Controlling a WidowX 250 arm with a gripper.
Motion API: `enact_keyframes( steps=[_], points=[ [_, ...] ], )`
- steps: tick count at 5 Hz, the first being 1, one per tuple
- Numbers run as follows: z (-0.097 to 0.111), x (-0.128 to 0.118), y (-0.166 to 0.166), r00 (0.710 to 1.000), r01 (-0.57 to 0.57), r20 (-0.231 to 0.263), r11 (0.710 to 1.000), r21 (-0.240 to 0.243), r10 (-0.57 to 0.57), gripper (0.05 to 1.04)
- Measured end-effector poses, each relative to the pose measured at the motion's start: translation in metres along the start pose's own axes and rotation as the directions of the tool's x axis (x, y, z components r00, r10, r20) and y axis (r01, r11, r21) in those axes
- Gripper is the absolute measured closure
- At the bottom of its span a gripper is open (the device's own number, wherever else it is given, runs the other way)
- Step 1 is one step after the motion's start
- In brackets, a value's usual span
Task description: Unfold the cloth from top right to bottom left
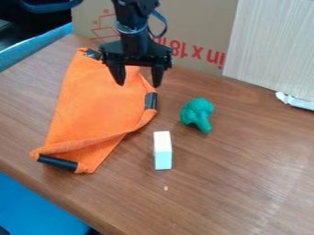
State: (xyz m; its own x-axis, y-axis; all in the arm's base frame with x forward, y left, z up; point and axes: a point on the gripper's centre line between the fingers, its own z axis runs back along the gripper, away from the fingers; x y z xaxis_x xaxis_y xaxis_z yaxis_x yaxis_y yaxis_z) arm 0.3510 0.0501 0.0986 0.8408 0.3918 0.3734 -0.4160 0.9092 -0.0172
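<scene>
In the camera view my gripper [138, 85] hangs over the upper end of the orange cloth [101, 103], fingers spread wide, holding nothing. The cloth lies on the table [233, 193], mostly below and left of me, its long axis slanting to the view's lower left; the black-taped right corner [151, 101] seems nearest for grasping.

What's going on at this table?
The robot arm's gripper hangs over the upper right part of an orange cloth, fingers apart and holding nothing. The job is unfolding the cloth from top right to bottom left; it is spread over a good area, but its lower end is still creased and doubled over. A green broccoli-shaped toy and a pale block sit off to the right, clear of the cloth.
</scene>
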Motion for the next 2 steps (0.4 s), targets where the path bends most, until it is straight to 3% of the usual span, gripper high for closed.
enact_keyframes(
  steps=[1, 2],
  points=[
    [0.0, 0.002, -0.004, 0.999, -0.013, 0.029, 0.999, 0.03, 0.013, 0.083],
    [-0.012, -0.005, -0.005, 1.0, -0.021, 0.021, 0.998, 0.058, 0.019, 0.083]
  ],
)
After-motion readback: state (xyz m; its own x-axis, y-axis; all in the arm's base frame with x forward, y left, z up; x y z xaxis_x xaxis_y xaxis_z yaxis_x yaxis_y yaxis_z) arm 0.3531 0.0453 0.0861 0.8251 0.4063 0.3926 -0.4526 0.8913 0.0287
